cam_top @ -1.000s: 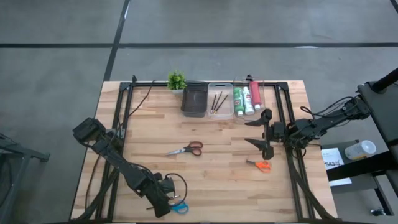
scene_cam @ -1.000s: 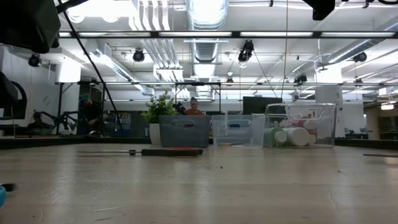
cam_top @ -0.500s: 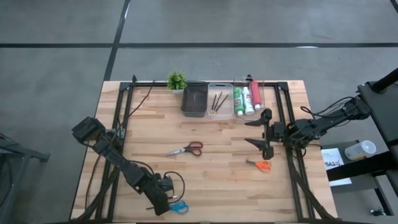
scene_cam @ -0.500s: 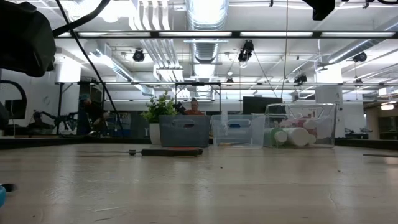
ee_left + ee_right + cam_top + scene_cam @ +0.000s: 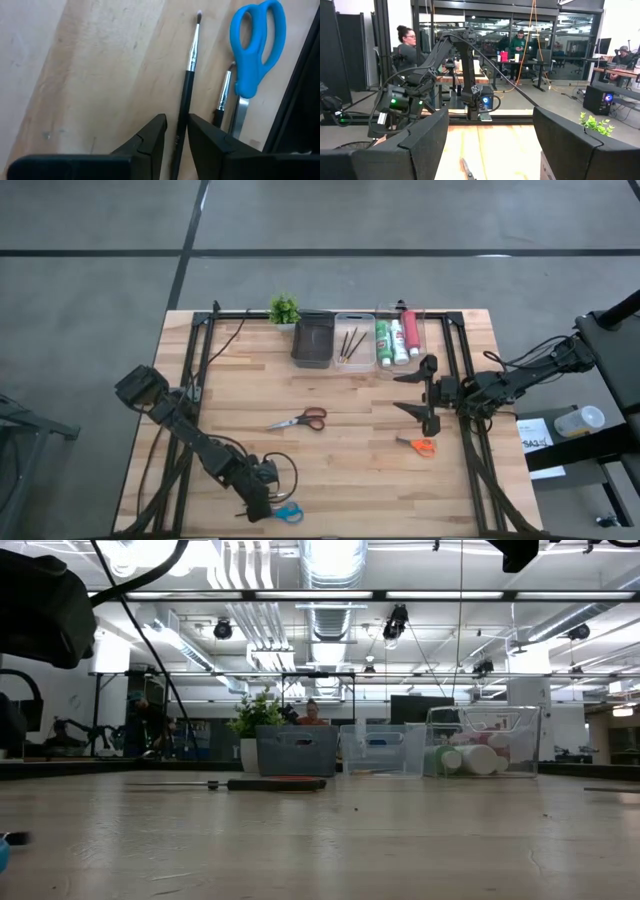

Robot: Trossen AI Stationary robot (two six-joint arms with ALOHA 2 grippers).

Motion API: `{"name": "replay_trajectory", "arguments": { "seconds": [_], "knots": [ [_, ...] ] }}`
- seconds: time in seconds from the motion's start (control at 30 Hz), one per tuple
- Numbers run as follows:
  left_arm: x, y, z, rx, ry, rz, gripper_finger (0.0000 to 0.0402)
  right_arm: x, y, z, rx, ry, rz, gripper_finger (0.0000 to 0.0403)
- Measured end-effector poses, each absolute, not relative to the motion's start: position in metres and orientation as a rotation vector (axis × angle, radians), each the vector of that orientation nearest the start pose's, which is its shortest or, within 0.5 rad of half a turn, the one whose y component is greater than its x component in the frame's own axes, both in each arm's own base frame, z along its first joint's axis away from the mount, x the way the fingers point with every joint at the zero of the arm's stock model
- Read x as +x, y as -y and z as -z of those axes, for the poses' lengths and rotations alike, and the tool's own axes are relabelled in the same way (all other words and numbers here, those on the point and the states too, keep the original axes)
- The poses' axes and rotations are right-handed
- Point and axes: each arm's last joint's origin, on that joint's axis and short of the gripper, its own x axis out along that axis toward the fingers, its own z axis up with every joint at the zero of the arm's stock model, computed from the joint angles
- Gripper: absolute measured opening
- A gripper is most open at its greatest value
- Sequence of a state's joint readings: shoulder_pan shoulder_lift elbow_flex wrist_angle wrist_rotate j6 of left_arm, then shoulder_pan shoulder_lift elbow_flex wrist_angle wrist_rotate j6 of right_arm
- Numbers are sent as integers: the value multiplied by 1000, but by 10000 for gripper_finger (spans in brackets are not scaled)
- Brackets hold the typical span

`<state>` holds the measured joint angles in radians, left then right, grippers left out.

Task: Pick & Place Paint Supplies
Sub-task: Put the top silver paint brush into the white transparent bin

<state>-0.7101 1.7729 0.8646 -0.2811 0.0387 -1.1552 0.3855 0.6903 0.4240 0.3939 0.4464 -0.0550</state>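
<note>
My left gripper (image 5: pixel 260 508) points down at the table's near edge, open. In the left wrist view its fingers stand on either side of a thin dark brush's handle (image 5: pixel 182 115), which lies flat on the wood. Whether they touch it I cannot tell. Beside that brush lie a second brush (image 5: pixel 223 97) and blue-handled scissors (image 5: pixel 255 45). Red-handled scissors (image 5: pixel 300 420) lie mid-table and orange-handled scissors (image 5: pixel 420 445) lie to the right. My right gripper (image 5: pixel 428 395) waits raised at the right, open wide with nothing between its fingers.
Along the far edge stand a potted plant (image 5: pixel 284 309), a dark bin (image 5: pixel 312 340), a clear bin with brushes (image 5: pixel 352 342) and a clear bin with paint tubes (image 5: pixel 398 338). Black frame rails (image 5: pixel 192 380) run down both table sides. People stand in the room beyond.
My left gripper has sunk toward the brush at the table's near edge, its arm shifting a little. The gap between its fingers looks unchanged. The brushes and scissors have stayed where they were.
</note>
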Motion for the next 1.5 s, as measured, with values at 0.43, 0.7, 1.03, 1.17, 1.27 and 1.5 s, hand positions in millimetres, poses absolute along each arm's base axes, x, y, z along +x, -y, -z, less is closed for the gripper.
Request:
{"name": "replay_trajectory", "arguments": {
  "seconds": [0.43, 0.7, 1.03, 1.17, 1.27, 1.5],
  "knots": [
    [235, 188, -117, -481, -1359, -66, 98, 154, -49, -277, -3, 115, 64, 288],
    [235, 170, -123, -499, -1406, -150, 98, 154, -49, -277, -1, 115, 63, 288],
    [234, 158, -124, -502, -1477, -195, 98, 154, -49, -277, -2, 115, 63, 288],
    [234, 158, -124, -506, -1479, -197, 98, 154, -49, -277, -2, 115, 63, 288],
    [235, 158, -124, -517, -1473, -204, 98, 154, -49, -277, -3, 115, 63, 288],
    [235, 158, -124, -559, -1447, -261, 99, 154, -49, -277, -2, 115, 63, 288]
  ]
}}
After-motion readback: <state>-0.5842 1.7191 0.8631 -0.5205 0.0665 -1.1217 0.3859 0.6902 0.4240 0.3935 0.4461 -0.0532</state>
